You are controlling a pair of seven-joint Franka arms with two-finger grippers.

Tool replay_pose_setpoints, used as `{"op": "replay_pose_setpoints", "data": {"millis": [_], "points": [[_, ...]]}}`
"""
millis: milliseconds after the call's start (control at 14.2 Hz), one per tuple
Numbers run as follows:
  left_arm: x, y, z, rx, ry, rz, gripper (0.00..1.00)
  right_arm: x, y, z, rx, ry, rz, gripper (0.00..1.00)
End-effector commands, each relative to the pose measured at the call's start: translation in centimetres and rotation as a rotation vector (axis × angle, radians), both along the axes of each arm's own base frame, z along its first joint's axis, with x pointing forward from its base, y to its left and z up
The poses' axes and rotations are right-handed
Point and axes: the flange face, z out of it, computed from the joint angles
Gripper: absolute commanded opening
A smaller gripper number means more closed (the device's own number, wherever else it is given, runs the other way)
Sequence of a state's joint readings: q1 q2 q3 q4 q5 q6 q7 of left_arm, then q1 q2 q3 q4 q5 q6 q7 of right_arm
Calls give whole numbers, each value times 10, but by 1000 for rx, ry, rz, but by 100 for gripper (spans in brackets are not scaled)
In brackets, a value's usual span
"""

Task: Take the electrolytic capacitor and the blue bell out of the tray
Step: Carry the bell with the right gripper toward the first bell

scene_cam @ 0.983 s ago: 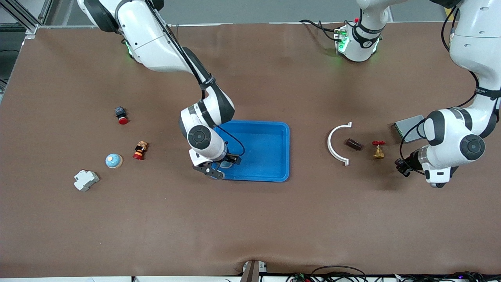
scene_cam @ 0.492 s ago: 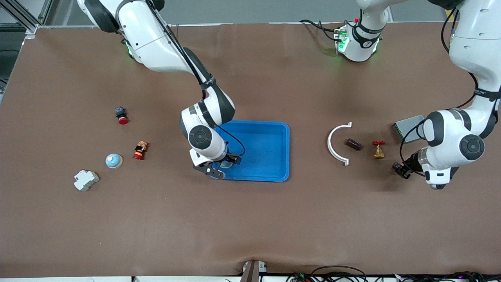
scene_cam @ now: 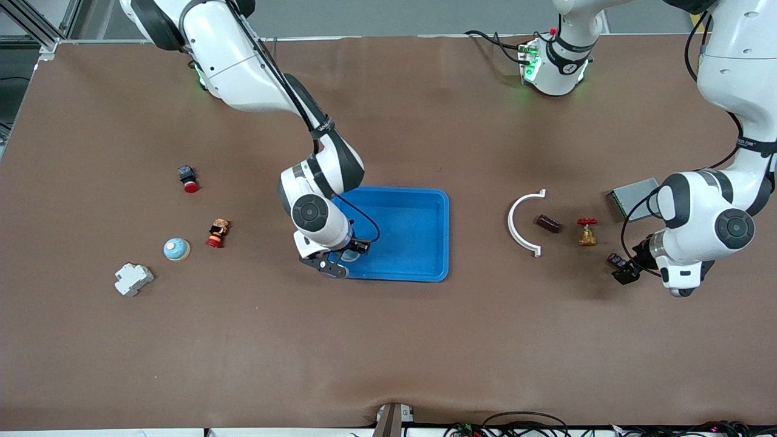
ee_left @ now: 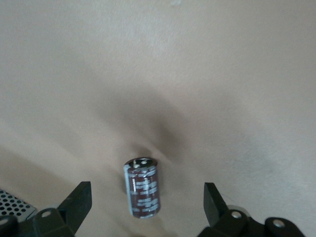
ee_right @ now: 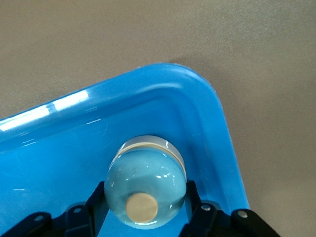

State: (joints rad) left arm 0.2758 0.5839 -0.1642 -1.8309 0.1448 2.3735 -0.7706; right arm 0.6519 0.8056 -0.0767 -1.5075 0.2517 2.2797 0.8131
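My right gripper (scene_cam: 340,262) is low in the corner of the blue tray (scene_cam: 419,243) nearest the front camera and the right arm's end. It is shut on a light blue bell (ee_right: 145,190) with a tan button, one finger on each side. The tray's rim (ee_right: 217,118) curves around it. My left gripper (scene_cam: 622,269) is open, low over the table at the left arm's end. In the left wrist view, a dark maroon capacitor (ee_left: 142,187) lies on the table between the gripper's (ee_left: 146,193) spread fingers, touching neither.
A second light blue bell (scene_cam: 176,249), a white breaker (scene_cam: 133,279) and two red buttons (scene_cam: 217,233) (scene_cam: 188,179) lie toward the right arm's end. A white curved piece (scene_cam: 541,194), a brown block (scene_cam: 548,223), a red-handled valve (scene_cam: 587,231) and a grey box (scene_cam: 631,195) lie near my left gripper.
My left gripper has shifted a little toward the front camera and turned slightly. My right gripper has stayed at the tray corner with the bell.
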Motion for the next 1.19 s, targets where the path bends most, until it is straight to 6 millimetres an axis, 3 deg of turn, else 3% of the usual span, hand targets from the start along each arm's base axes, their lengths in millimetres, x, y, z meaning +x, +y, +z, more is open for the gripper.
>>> {"op": "replay_pose_setpoints", "data": {"millis": [0, 211, 421, 632, 772, 1123], "points": [[6, -10, 16, 2, -8, 22, 100, 6, 6, 9, -3, -20, 16, 20], [16, -17, 33, 4, 15, 67, 100, 9, 4, 37, -12, 26, 21, 21], [19, -16, 42, 7, 46, 73, 100, 8, -8, 88, -15, 74, 58, 21], [22, -26, 55, -10, 51, 92, 100, 6, -45, 136, 0, 103, 128, 21], [24, -24, 65, -17, 72, 100, 100, -1, -81, 158, 23, 99, 185, 21], [23, -24, 62, -17, 80, 95, 100, -24, -159, 176, 16, 74, 319, 21]]}}
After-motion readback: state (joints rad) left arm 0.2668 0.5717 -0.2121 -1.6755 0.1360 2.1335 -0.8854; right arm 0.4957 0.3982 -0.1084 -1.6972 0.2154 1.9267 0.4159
